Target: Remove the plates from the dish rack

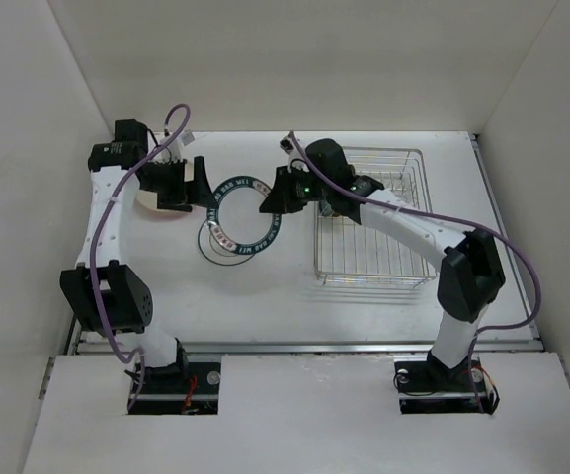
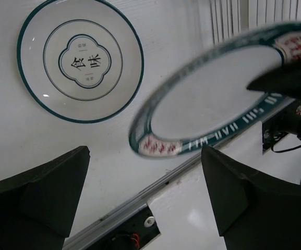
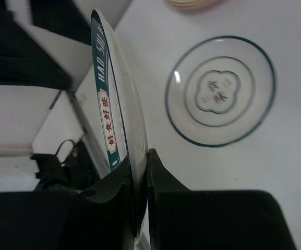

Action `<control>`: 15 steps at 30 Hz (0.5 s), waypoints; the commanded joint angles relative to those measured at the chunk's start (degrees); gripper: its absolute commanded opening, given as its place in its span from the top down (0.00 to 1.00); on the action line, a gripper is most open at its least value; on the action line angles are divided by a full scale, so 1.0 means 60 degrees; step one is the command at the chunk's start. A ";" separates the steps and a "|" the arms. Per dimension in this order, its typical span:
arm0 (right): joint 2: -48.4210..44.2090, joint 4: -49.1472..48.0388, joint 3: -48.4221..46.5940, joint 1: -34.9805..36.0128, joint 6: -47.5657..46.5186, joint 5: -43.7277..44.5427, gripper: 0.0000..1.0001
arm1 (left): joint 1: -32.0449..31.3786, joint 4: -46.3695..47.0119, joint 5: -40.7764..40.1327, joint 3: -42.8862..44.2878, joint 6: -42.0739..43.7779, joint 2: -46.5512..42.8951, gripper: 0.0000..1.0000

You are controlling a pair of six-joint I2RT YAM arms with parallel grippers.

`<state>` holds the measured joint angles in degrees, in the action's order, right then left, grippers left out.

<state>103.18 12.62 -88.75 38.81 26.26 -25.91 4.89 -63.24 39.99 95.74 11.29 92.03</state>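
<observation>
The right claw (image 1: pixel 273 195) is pinched shut on the rack-side rim of the teal-rimmed plate (image 1: pixel 242 212). It holds the plate off the table (image 1: pixel 294 306), left of the rack (image 1: pixel 375 279), with its near edge overhanging a thin-rimmed plate (image 2: pixel 80 60) that lies flat below. The left claw (image 1: pixel 192 181) stands wide apart and empty just beside the held plate's free far-left rim, its mouth facing that rim, so it looks the nearer arm for a handover, unless the right simply lowers the plate. No plate shows in the rack, though the right arm hides part of it.
</observation>
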 commanded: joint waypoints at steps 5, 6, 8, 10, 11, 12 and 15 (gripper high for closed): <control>-0.0101 -0.3143 -0.0399 0.0416 0.0764 -0.2273 1.00 | -0.0199 0.0374 -0.0439 -0.0562 0.0227 -0.0162 0.20; 0.0015 -0.3144 -0.0399 0.0417 0.0765 -0.2273 1.00 | -0.0199 0.0273 -0.0439 -0.0562 0.0228 -0.0162 0.29; 0.0118 -0.3144 -0.0399 0.0417 0.0866 -0.2273 1.00 | -0.0199 0.0169 -0.0308 -0.0562 0.0315 -0.0074 0.44; 0.0221 -0.3144 -0.0399 0.0417 0.0867 -0.2273 1.00 | -0.0199 0.0038 -0.0059 -0.0474 0.0316 -0.0074 0.65; 0.0308 -0.3144 -0.0399 0.0417 0.0867 -0.2273 1.00 | -0.0199 -0.0078 -0.0058 -0.0358 0.0316 -0.0074 0.85; 0.0309 -0.3144 -0.0399 0.0417 0.0867 -0.2273 1.00 | -0.0199 -0.0225 0.0174 -0.0357 0.0316 -0.0074 0.94; 0.0513 -0.3042 -0.0588 0.0417 0.0867 -0.2069 1.00 | -0.0199 -0.0460 0.0439 -0.0137 0.0316 -0.0074 1.00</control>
<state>107.18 1.83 -88.71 38.50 29.50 -37.85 4.54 -65.89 44.91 93.36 15.73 92.01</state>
